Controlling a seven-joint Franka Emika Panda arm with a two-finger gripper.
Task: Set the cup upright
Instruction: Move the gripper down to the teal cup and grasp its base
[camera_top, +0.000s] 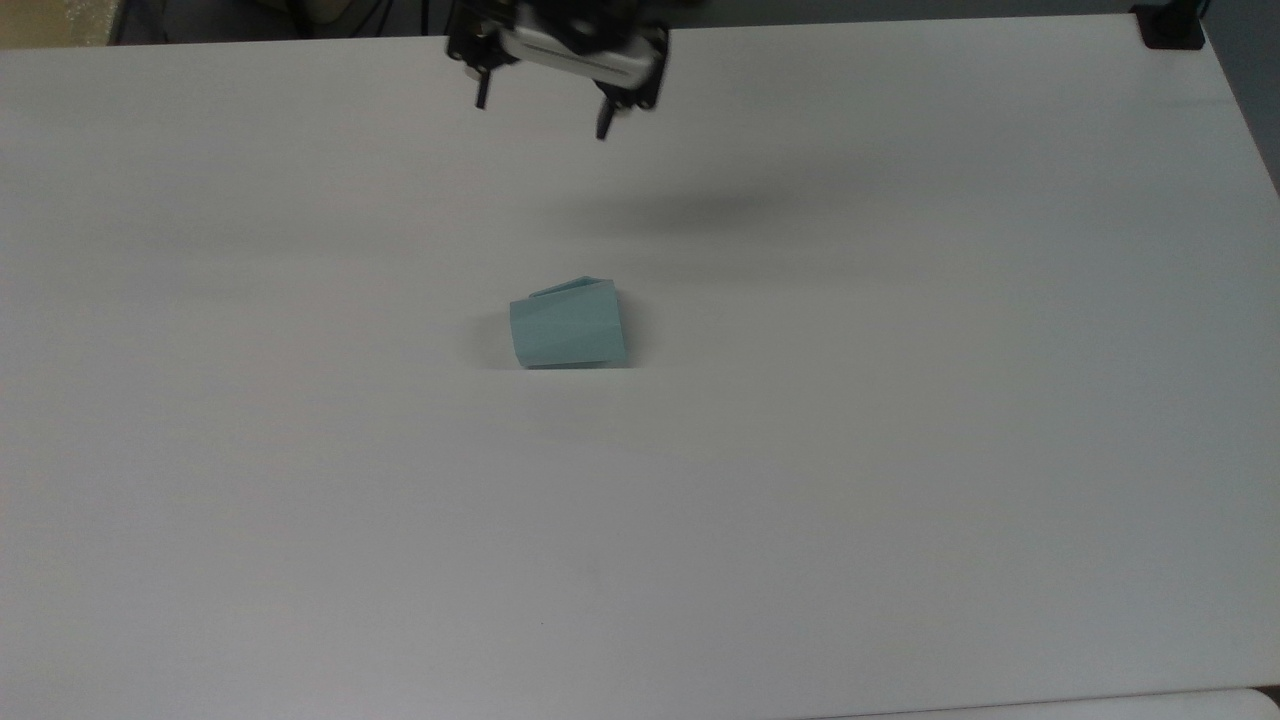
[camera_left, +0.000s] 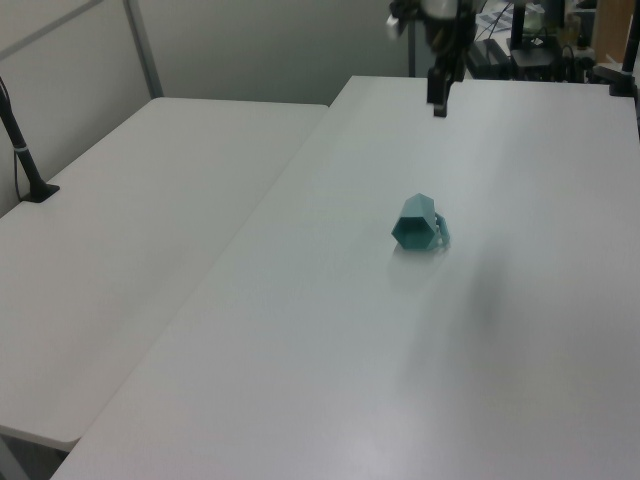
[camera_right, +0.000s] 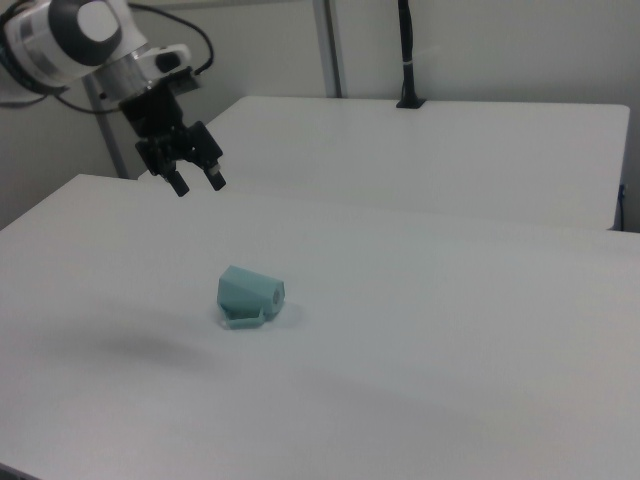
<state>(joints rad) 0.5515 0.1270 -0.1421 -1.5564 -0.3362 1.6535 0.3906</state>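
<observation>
The arm (camera_right: 75, 35) is white and rounded, with a dark grey disc cap on its joint and black cables looping off at two o'clock. Below sits a black wrist block. The gripper (camera_right: 197, 183) is black with two short, dark fingers (camera_top: 603, 122); the top view shows a silver-white band across its body.

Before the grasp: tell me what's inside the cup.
The cup lies on its side; in the left view its open mouth shows an empty teal interior. The deepest part is shadowed.
</observation>
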